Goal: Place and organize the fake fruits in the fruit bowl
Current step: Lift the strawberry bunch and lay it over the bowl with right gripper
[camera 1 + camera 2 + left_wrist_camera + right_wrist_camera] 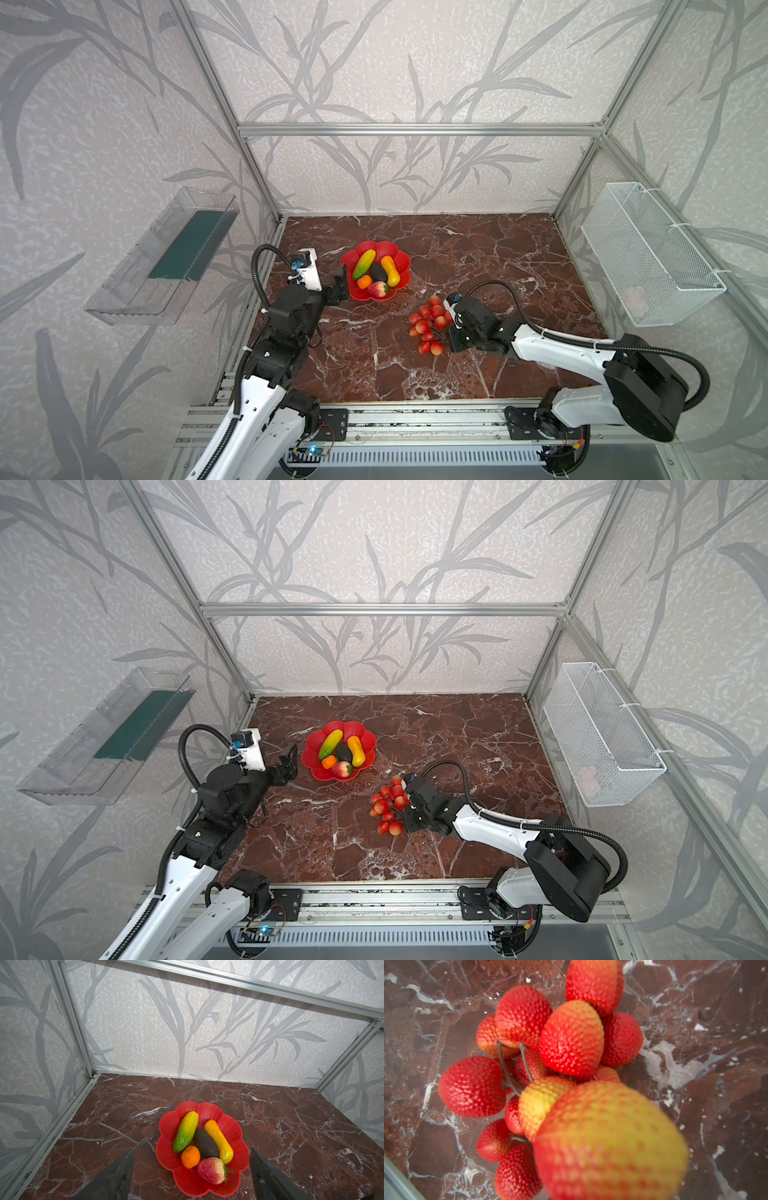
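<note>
The red fruit bowl (pixel 400 254) (pixel 368 738) (pixel 187 1181) holds a green-yellow mango (pixel 364 264) (pixel 185 1131), a yellow-orange gourd (pixel 390 271) (pixel 219 1140), a dark avocado (pixel 378 273) (pixel 205 1146), a tangerine (pixel 365 281) (pixel 190 1157) and a red-pink strawberry (pixel 377 289) (pixel 212 1170). My left gripper (pixel 337 286) (pixel 291 762) (pixel 190 1150) stands open just left of the bowl, holding nothing. The bunch of red-pink berries (pixel 428 326) (pixel 388 806) (pixel 571 1039) lies on the marble right of the bowl. My right gripper (pixel 449 331) (pixel 409 809) is shut at the bunch's stem side. Berries hide its fingers in the right wrist view.
A clear plastic bin (pixel 166 257) hangs on the left wall and a white wire basket (pixel 648 253) on the right wall. Aluminium frame posts edge the brown marble table (pixel 478 257). Bare marble stretches behind and to the right of the bowl.
</note>
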Tool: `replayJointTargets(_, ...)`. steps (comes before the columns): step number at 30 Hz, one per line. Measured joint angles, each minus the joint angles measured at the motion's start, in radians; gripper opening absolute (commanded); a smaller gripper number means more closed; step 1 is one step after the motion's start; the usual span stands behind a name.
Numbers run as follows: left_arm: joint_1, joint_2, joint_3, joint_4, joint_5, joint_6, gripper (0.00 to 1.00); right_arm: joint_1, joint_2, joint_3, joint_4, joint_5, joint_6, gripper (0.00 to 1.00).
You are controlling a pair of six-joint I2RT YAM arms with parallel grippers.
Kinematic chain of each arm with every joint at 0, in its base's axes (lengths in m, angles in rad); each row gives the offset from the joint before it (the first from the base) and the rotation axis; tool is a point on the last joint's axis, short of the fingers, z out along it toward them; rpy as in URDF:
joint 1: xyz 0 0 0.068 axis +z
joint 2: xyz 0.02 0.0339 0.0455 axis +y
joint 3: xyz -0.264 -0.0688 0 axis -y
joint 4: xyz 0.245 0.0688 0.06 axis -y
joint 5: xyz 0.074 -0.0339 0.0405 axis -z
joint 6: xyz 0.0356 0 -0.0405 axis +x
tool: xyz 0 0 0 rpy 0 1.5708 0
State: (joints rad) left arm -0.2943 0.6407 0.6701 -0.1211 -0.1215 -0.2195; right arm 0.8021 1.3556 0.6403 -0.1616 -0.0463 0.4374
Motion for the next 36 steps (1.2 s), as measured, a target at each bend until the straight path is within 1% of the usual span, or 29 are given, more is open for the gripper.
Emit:
replayJointTargets(7, 0.0, -0.033, -0.015, -0.003, -0.013, 0.0, 0.87, 0.01, -0.061, 0.076, -0.025, 0.006, -0.016, 0.0)
replayJointTargets(11, 0.0, -0.041, -0.019, -0.003, -0.018, 0.0, 0.87, 0.01, -0.072, 0.109, -0.026, 0.013, -0.023, 0.0)
replayJointTargets(14, 0.0, -0.043, -0.019, -0.003, -0.019, 0.0, 0.87, 0.01, -0.07, 0.111, -0.037, 0.015, -0.026, 0.21)
replayJointTargets(16, 0.0, -0.043, -0.02, -0.003, -0.019, 0.0, 0.87, 0.01, -0.068, 0.108, -0.051, 0.022, -0.033, 0.36)
replayJointTargets(18, 0.0, -0.045, -0.02, -0.003, -0.02, 0.0, 0.87, 0.01, -0.068, 0.092, -0.054, 0.03, -0.044, 0.45)
replayJointTargets(19, 0.0, -0.045, -0.02, -0.003, -0.02, 0.0, 0.87, 0.01, -0.068, 0.079, -0.054, 0.031, -0.047, 0.48)
replayJointTargets(25, 0.0, -0.047, -0.02, -0.004, -0.02, 0.001, 0.88, 0.01, -0.048, 0.002, -0.053, 0.031, -0.066, 0.48)
replayJointTargets(30, 0.0, -0.047, -0.02, -0.004, -0.02, 0.0, 0.87, 0.01, 0.016, 0.004, -0.016, 0.033, -0.079, 0.48)
replayJointTargets(36, 0.0, -0.05, -0.02, -0.003, -0.021, 0.0, 0.88, 0.01, 0.13, 0.043, 0.024, 0.038, -0.091, 0.48)
